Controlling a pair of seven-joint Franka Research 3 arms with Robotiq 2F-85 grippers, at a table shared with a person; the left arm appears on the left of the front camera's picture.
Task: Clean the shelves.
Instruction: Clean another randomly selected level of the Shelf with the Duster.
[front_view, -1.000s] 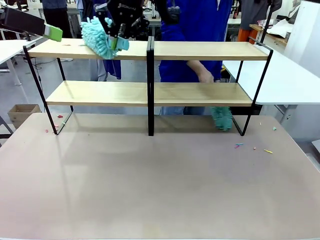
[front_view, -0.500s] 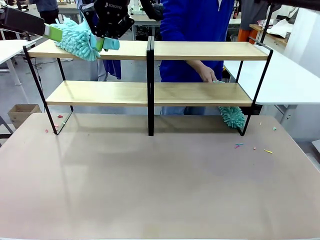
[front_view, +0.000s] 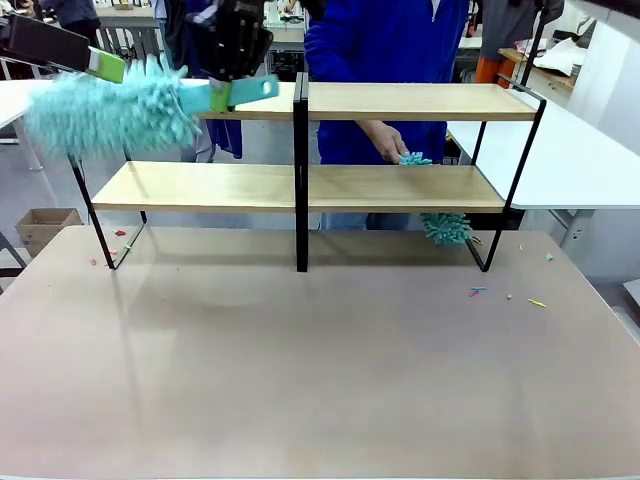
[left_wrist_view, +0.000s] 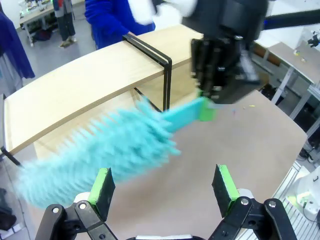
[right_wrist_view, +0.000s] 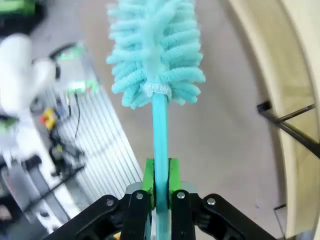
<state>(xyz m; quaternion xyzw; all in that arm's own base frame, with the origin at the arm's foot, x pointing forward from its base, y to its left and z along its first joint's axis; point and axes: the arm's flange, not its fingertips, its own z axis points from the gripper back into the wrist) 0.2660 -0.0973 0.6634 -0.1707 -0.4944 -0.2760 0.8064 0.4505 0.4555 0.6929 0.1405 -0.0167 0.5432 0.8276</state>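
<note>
Shelves (front_view: 400, 102): far side of desk (front_view: 320, 360).
Right gripper (right_wrist_view: 160, 187): jaws clamped on duster (front_view: 110, 112), sweeping top board's left end.
Left gripper (left_wrist_view: 162, 186): jaws apart, empty.
Risk: duster overshooting the edge, striking left gripper.

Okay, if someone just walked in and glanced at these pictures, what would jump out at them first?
Probably the fluffy teal duster, a blur past the left end of the shelves, its handle clamped in the right hand. Next, the person's hand at the lower board on the right, with a second teal duster hanging just beneath it. The left hand is open, looking on from close by.
</note>
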